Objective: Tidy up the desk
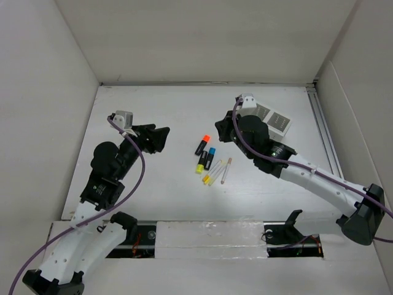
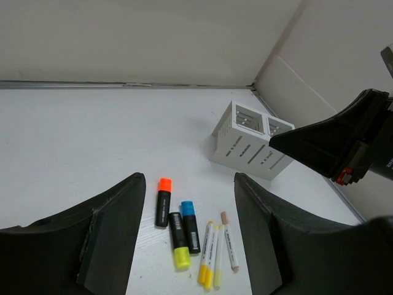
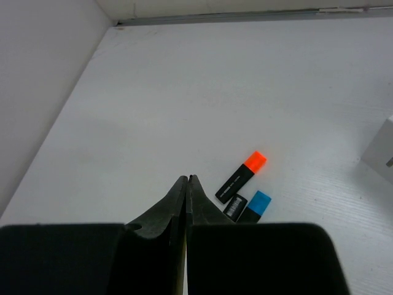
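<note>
The desk (image 1: 153,190) is a white tabletop walled by white panels. Three highlighters lie at its middle: orange (image 1: 203,144), blue (image 1: 210,157) and yellow (image 1: 201,163). Several thin pens (image 1: 216,174) lie beside them. My left gripper (image 1: 156,138) is open and empty, left of the group. In the left wrist view the left gripper (image 2: 188,180) frames the highlighters (image 2: 178,239) and pens (image 2: 209,255). My right gripper (image 1: 222,126) is shut, above and just behind the orange highlighter. In the right wrist view the right gripper (image 3: 186,179) is left of the orange highlighter (image 3: 241,177).
A small white slotted organizer box (image 1: 275,120) stands at the back right, partly behind the right arm; it also shows in the left wrist view (image 2: 252,147). A metal rail (image 1: 322,132) runs along the desk's right edge. White walls close in the left, back and right sides.
</note>
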`<state>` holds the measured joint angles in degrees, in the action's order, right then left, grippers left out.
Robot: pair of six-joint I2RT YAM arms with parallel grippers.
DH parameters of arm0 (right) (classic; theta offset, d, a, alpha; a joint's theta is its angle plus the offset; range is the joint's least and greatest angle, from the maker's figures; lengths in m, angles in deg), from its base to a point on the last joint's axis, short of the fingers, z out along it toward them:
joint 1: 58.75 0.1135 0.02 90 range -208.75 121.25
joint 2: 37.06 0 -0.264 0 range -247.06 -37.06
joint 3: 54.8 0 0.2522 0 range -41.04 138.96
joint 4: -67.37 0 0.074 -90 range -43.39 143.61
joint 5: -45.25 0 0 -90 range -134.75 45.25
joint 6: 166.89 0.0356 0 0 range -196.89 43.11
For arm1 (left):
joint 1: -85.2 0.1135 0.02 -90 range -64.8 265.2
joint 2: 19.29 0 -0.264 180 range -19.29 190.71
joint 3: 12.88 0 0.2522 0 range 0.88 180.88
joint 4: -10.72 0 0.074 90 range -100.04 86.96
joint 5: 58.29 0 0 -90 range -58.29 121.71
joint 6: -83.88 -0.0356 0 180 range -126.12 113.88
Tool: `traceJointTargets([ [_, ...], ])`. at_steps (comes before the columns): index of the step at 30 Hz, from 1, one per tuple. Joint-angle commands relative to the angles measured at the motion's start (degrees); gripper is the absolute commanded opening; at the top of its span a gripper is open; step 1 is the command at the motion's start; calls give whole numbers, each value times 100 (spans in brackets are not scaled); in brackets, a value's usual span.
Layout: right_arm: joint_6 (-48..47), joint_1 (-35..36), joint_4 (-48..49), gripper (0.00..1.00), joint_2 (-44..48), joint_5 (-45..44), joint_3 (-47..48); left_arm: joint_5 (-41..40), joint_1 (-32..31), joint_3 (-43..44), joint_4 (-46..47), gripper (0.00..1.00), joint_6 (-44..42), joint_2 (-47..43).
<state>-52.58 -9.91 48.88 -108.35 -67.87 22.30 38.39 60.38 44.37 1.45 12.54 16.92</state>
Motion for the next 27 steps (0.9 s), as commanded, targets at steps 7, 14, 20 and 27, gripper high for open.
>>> traceJointTargets([
  [7, -67, -6, 412, 0, -280, -88, -102, 167, -41, 46, 280, 52, -90, 194],
  [14, 143, -436, -132, 38, -1114, 17, 206, 88, -41, 46, 315, 39, -46, 264],
  [20, 267, -683, -475, 67, -2274, 220, 619, 53, -41, 81, 236, 35, -46, 308],
  [27, 372, -683, -653, 68, -3250, 369, 1304, 132, -41, 99, 271, 36, -2, 379],
])
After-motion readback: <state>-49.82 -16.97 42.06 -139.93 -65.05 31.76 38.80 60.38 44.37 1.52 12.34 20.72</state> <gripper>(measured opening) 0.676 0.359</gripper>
